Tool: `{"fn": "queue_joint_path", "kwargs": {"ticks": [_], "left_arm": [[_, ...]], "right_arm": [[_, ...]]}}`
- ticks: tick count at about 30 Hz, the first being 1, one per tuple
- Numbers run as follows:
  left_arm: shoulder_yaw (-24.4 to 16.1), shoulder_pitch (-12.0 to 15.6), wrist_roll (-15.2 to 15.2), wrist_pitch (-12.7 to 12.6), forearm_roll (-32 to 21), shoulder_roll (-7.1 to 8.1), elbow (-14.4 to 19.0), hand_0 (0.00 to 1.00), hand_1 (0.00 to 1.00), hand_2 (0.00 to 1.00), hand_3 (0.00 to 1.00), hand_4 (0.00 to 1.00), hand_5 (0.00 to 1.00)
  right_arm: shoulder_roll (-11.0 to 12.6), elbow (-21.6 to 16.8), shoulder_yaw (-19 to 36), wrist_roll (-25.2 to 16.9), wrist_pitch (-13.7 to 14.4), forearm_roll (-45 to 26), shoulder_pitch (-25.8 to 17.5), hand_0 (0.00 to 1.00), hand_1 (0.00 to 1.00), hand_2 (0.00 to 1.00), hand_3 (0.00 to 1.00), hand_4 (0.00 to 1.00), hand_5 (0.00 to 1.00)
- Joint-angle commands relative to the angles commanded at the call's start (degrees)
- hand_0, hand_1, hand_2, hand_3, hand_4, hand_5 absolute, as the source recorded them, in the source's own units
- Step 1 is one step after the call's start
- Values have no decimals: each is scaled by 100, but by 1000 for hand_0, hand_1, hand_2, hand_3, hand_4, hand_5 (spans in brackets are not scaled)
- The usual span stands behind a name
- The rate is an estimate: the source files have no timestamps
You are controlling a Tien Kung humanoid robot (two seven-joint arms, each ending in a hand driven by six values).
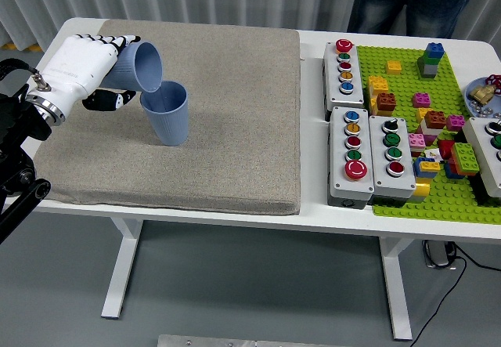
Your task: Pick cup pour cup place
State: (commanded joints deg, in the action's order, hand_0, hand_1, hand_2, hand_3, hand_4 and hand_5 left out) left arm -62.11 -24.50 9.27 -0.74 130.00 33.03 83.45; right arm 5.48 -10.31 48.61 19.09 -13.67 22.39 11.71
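Pouring from a tilted blue cup [139,66] into an upright blue cup [167,113] on the grey mat [235,112].

The left hand [78,69] has its fingers [117,43] clamped around the tilted cup, which hangs just above the upright cup's rim at the mat's left side. Its long axis lies nearly level, mouth pointing right and slightly down over the receiving cup. If the held rim dips further it could knock the standing cup over, or the contents could miss. No right hand shows over the worktop [313,206].
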Motion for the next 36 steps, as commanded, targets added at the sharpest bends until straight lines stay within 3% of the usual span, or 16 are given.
{"fn": "queue_joint_path", "kwargs": {"ticks": [36], "left_arm": [[86, -100, 105, 203, 0, 85, 58, 598, 618, 764, 744, 260, 2]], "right_arm": [[5, 0, -1, -12, 7, -12, -16, 748, 698, 752, 609, 103, 254]]}}
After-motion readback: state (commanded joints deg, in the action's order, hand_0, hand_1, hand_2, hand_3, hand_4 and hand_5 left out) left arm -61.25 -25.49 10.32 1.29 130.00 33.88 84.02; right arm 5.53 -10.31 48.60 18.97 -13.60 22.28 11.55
